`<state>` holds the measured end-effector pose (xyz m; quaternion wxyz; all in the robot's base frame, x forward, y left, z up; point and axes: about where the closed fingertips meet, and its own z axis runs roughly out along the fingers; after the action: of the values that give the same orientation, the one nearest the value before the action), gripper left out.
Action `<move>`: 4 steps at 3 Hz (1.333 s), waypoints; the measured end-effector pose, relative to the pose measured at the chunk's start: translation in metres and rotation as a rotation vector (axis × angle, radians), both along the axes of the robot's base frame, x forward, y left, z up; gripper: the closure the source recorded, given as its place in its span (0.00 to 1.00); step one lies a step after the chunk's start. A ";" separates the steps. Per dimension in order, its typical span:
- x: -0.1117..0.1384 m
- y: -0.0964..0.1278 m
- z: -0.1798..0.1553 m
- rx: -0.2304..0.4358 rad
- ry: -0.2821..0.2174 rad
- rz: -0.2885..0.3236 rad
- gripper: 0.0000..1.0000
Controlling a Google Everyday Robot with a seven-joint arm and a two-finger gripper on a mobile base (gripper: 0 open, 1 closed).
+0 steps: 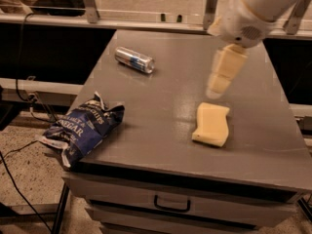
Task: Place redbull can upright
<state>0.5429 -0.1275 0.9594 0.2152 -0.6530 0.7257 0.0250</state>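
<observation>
The redbull can (pixel 135 60), silver and blue, lies on its side at the back left of the grey table (pixel 170 111). My gripper (pixel 215 92) hangs from the white arm at the upper right, above the table's middle right, just over the yellow sponge and well to the right of the can. It holds nothing that I can see.
A yellow sponge (pixel 211 124) lies on the right half of the table. A dark blue crinkled chip bag (pixel 84 129) hangs over the front left edge. A drawer with a handle (pixel 171 204) is below the top. A rail runs behind the table.
</observation>
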 end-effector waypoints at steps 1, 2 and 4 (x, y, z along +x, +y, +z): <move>0.057 0.066 -0.007 0.035 0.010 0.063 0.00; 0.105 0.121 -0.014 0.037 0.011 0.073 0.00; 0.185 0.192 -0.062 0.012 0.040 -0.109 0.00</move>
<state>0.7280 0.0642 0.8979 0.2058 -0.6107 0.7640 0.0306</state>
